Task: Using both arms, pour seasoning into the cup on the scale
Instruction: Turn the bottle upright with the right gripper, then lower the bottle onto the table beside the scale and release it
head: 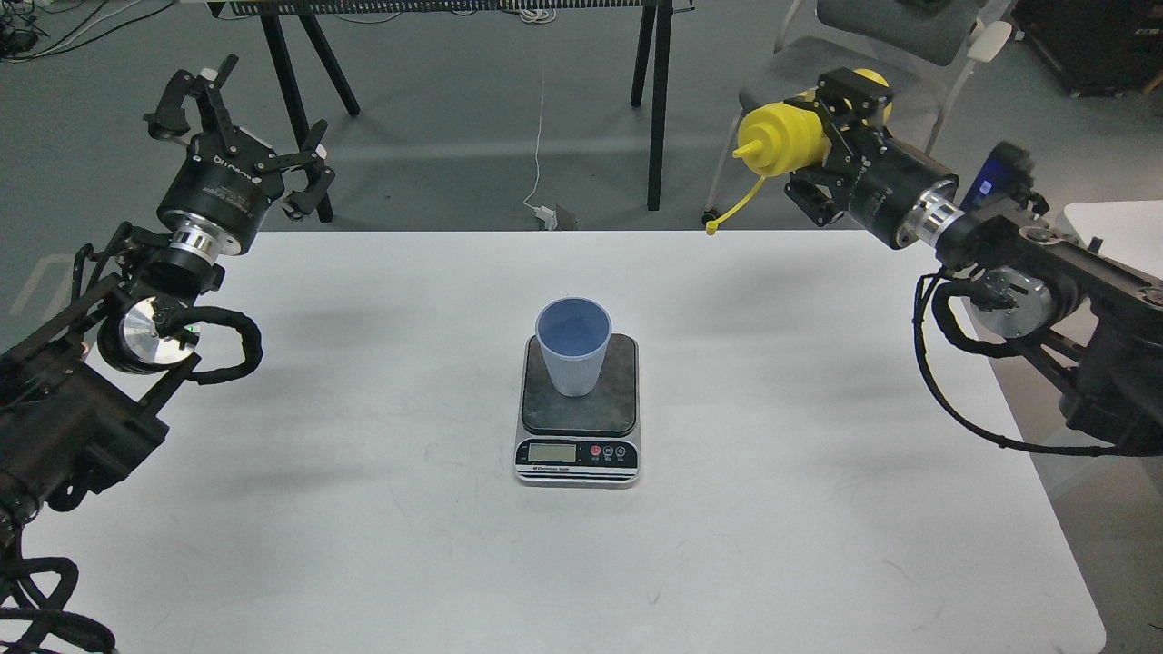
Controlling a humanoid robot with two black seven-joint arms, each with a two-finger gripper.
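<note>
Single head cam, mounted high at the table's 6 o'clock edge, pitched forward and down toward 12. Mid-range framing: the flat white rectangular tabletop [363, 545] fills most of the picture, with grey floor and black trestle legs [656, 100] across the 12 o'clock strip. No second view, so nothing overlaps.

White table [363, 545] ahead of me; beyond it black stand legs [656, 109], grey chair [890, 36], white cable [541, 136] on floor.
</note>
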